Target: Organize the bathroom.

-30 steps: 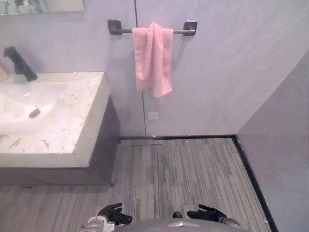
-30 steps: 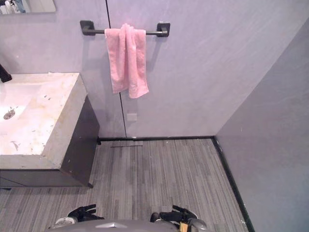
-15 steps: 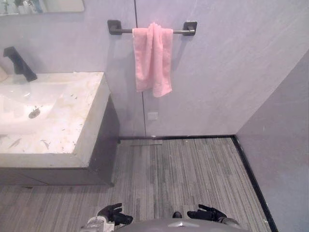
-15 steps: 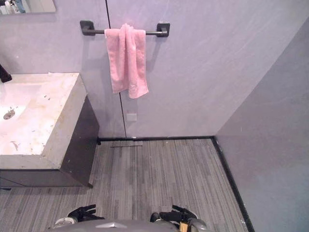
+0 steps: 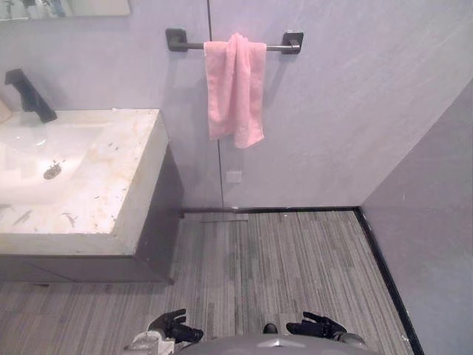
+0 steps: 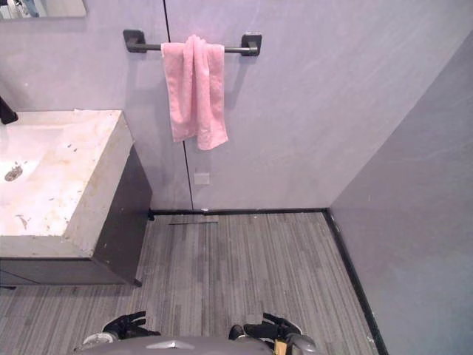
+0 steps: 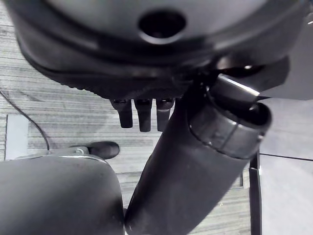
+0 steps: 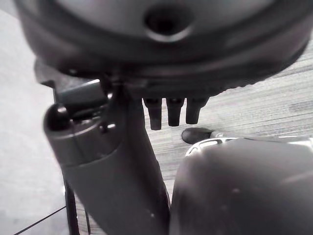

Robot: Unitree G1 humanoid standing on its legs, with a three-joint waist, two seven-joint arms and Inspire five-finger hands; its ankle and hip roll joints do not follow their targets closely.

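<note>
A pink towel [image 5: 235, 89] hangs bunched over a dark wall bar [image 5: 281, 47] high on the grey wall. To its left stands a pale stone washbasin [image 5: 111, 200] on a dark cabinet, with a black tap [image 5: 28, 96] at the back. My left hand [image 5: 174, 328] and right hand [image 5: 316, 326] hang low at the bottom of the eye views, far below the towel and apart from everything. Each hand's fingers [image 7: 142, 113] [image 8: 168, 110] point straight down over the striped floor and hold nothing.
A grey side wall [image 5: 436, 244] with a black skirting closes the room on the right. Grey striped floor [image 5: 281, 259] lies between the cabinet and that wall. A mirror edge [image 5: 66, 7] shows above the basin.
The whole picture has shifted very slightly, so the camera moved. The towel, the basin and both hands stay as they were.
</note>
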